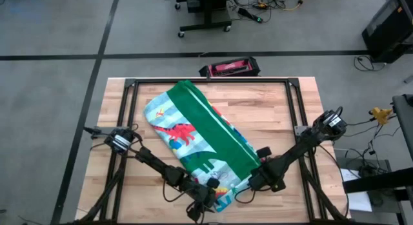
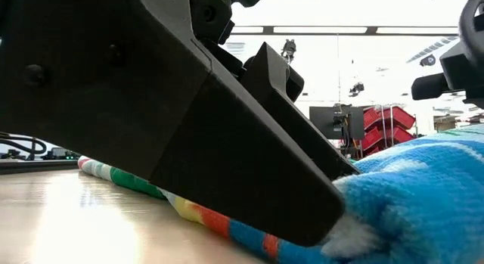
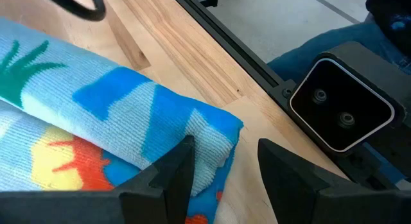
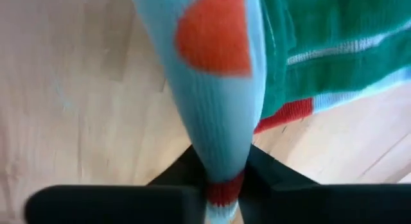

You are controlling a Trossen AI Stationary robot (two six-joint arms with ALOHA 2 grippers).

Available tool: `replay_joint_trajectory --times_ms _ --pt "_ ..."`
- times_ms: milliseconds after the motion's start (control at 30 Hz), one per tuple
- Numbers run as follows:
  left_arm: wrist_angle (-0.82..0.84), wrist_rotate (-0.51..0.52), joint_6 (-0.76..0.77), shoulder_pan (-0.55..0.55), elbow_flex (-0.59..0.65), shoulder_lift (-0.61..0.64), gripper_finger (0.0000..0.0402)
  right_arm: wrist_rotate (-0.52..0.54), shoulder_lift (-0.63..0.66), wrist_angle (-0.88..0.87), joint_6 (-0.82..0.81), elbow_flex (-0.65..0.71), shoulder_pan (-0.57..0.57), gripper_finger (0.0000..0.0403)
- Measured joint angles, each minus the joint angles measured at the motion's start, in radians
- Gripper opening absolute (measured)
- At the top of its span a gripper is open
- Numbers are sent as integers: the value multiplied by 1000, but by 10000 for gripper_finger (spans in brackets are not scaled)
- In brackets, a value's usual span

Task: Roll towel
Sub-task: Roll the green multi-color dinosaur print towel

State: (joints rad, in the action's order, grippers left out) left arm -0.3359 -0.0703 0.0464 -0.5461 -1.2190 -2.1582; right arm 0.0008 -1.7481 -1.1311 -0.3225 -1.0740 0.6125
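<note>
The towel (image 1: 200, 135) lies folded in a long band slanting from the table's far left to its near right, with a broad green stripe down the middle and dinosaur print beside it. My left gripper (image 1: 211, 186) stands open at the towel's near corner (image 3: 215, 137), which reaches into the gap between its fingers (image 3: 225, 153). My right gripper (image 1: 258, 181) points steeply down at the towel's near right edge and is shut on cloth (image 4: 225, 179). In the low view a dark finger (image 2: 249, 166) fills the frame, its tip at the blue towel (image 2: 423, 196). My left gripper is open, and one finger (image 3: 173, 176) lies against the folded blue corner (image 3: 205, 153) of the towel, coming in slanting down from the table's left. The corner rests on the table. My right gripper pinches a bunched light-blue fold with a red hem (image 4: 225, 189) between its two fingers, from above. One layer or several, I cannot tell. The cloth runs away from the fingers as a raised ridge (image 4: 215, 89).
A black frame (image 1: 213, 82) runs around the wooden tabletop. A small camera box (image 3: 340, 108) stands at the near edge, close to my left gripper. A red and black case (image 1: 231, 68) lies beyond the far edge. Bare wood shows to the towel's left (image 1: 129, 135) and right (image 1: 277, 115).
</note>
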Motion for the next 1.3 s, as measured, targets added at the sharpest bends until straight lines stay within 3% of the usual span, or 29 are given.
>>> replay_joint_trajectory --times_ms 300,500,667,767,1067,1300 --pt "0 0 0 0 0 0 157 3 34 -55 -168 0 5 184" --pt "0 0 0 0 0 0 157 114 160 -72 -545 1 98 211" --pt "0 0 0 0 0 0 157 155 183 -36 -1030 8 214 191" --pt "0 0 0 0 0 0 157 157 160 9 -1172 8 240 169" --pt "0 0 4 0 0 0 157 158 84 140 -1080 8 162 13" --pt "0 -1 8 0 0 0 157 185 91 146 -960 -12 78 5"
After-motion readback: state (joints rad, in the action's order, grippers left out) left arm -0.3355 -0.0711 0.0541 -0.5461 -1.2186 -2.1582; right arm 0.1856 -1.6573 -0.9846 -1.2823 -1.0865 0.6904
